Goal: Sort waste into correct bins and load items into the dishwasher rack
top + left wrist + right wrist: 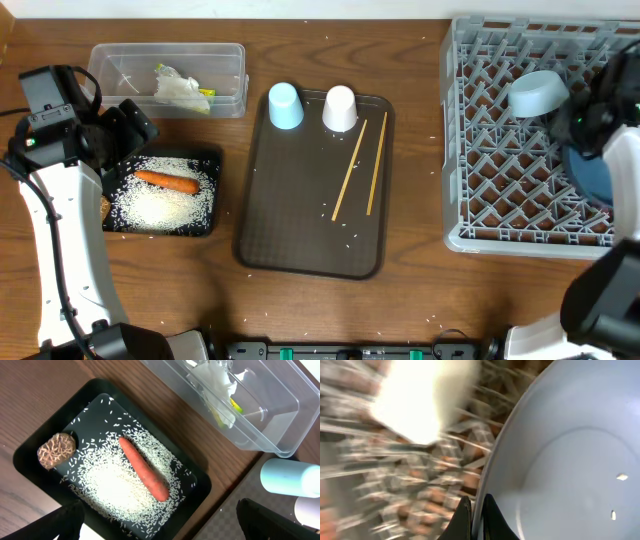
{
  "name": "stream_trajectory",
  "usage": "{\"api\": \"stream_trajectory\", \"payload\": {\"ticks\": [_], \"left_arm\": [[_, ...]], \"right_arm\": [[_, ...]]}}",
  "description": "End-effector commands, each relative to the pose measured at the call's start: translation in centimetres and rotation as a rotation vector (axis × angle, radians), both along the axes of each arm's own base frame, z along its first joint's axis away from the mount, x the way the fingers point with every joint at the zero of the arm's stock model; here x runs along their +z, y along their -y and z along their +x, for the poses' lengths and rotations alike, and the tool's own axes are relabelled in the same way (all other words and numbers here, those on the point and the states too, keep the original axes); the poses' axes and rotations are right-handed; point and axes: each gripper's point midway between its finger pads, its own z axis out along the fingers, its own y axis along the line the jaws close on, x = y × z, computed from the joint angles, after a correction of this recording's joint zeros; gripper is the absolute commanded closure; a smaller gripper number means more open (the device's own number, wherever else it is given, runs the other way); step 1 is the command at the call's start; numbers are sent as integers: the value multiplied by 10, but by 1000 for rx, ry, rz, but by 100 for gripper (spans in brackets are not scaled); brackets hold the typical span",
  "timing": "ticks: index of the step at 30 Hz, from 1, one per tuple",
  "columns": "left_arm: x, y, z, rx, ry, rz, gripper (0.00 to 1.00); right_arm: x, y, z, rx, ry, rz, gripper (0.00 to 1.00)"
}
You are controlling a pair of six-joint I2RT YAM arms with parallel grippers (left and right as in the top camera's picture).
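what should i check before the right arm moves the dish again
1. right gripper shut on the blue dish rim: ok
2. dish is over the dishwasher rack: ok
3. dish seated between pegs: cannot tell, the wrist view is blurred
4. left gripper open and holding nothing, above the black tray: ok
5. light-blue cup, small white cup and chopsticks loaded: not ok, they are on the brown tray
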Motion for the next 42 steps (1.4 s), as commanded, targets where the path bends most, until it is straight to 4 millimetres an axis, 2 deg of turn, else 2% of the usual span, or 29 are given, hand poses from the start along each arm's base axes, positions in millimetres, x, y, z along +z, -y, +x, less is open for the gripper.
{"api": "stream_trajectory", "payload": {"ticks": [1, 6, 13, 17, 28, 42], "left_arm": [[8, -3, 1, 11, 19, 9, 2], [8, -3, 1, 11, 19, 9, 2], [8, -3, 1, 11, 19, 9, 2], [8, -3, 1, 11, 19, 9, 2], [8, -3, 1, 11, 19, 9, 2], [8, -3, 1, 11, 19, 9, 2]], "right_arm": [[62, -45, 16, 190, 239, 254, 99], [109, -61, 16, 330, 435, 440, 99], [134, -83, 20, 500, 560, 613, 99], [132, -88, 22, 528, 565, 672, 99], [91, -79, 34, 487, 501, 776, 99], [109, -32, 18, 408, 588, 867, 99]]}}
